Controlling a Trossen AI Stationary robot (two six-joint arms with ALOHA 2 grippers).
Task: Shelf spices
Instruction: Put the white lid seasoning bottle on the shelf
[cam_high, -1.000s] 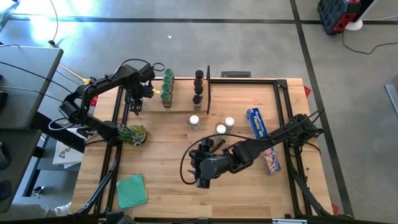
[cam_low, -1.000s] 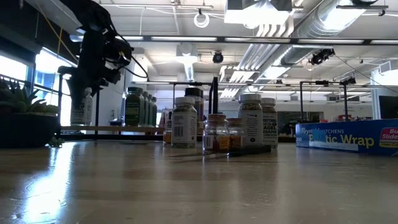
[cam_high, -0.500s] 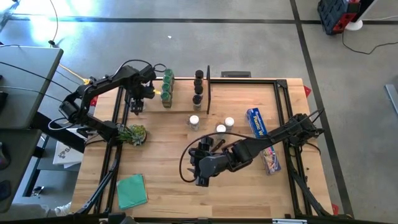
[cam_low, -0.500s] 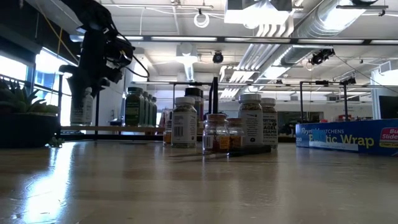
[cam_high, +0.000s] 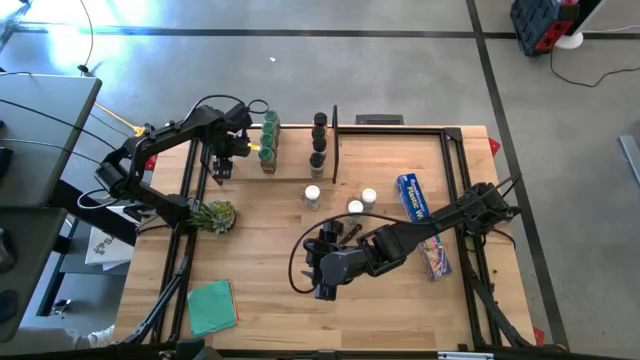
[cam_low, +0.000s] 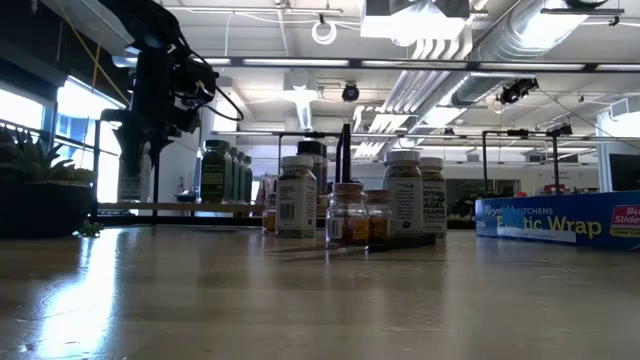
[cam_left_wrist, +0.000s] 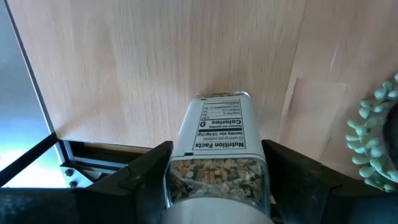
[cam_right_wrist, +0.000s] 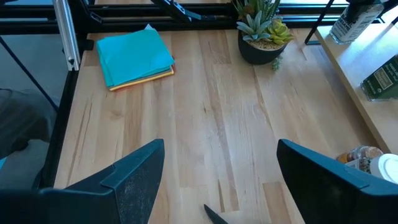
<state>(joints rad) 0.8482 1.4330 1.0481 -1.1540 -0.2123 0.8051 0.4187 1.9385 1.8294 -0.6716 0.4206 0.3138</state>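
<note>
1. Since a second ago, left claw (cam_high: 222, 168) has eased slightly, its fingers around a spice jar (cam_left_wrist: 217, 152) on the shelf (cam_high: 290, 172) end.
2. Right claw (cam_right_wrist: 217, 180) hangs open over the bench (cam_high: 260, 250).
3. Other jars (cam_high: 268, 140) stand shelved.

Green-capped jars (cam_high: 268, 141) and black-capped jars (cam_high: 318, 140) stand upright on the shelf (cam_high: 290, 172); white-capped jars (cam_high: 355, 208) stand just beside it.
</note>
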